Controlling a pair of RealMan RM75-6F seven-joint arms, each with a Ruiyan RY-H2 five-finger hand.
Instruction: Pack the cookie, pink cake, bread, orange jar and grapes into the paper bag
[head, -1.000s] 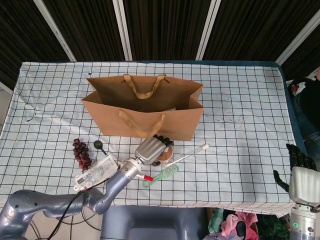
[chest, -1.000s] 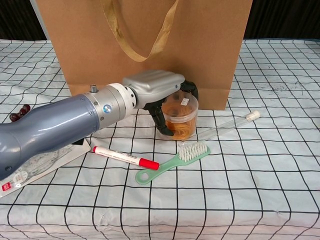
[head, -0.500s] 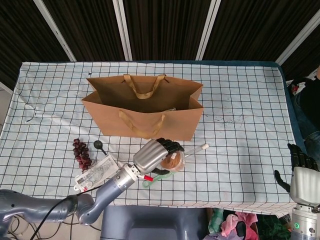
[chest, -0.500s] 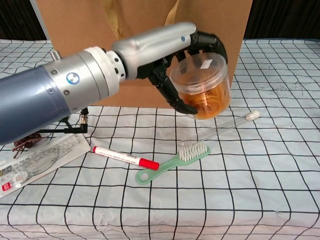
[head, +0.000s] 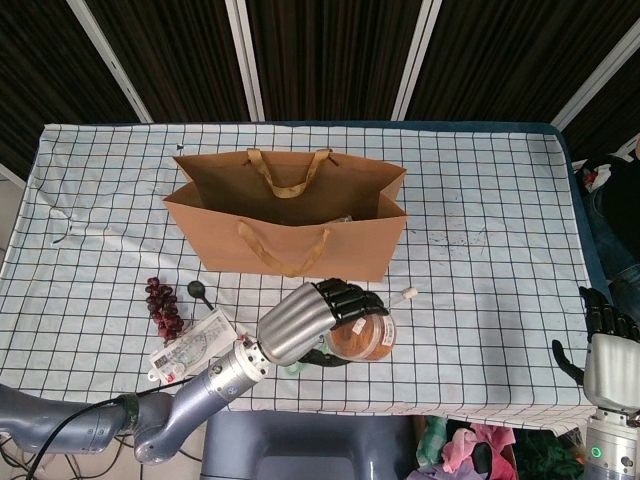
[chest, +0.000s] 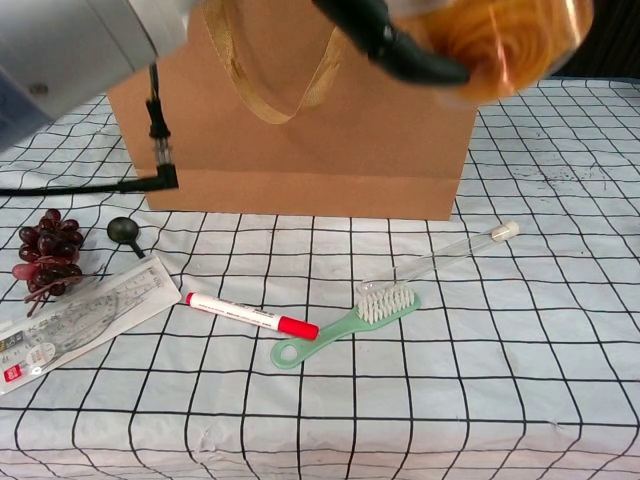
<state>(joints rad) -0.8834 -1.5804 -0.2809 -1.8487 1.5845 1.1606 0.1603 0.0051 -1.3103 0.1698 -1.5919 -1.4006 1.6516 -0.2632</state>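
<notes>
The orange jar (head: 362, 339) — a clear tub of amber-orange contents — is gripped in the robot's left hand (head: 310, 322), raised off the checked cloth just in front of the paper bag (head: 290, 235). The brown bag stands upright and open, its ribbon handles drooping. The grapes (head: 162, 306) — a dark red bunch — lie on the cloth near the bag's front left corner.

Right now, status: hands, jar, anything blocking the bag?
Left hand grips the orange jar, lifted clear of the table. Right hand idle at the table's edge, holding nothing. Paper bag open, nothing over its mouth.
</notes>
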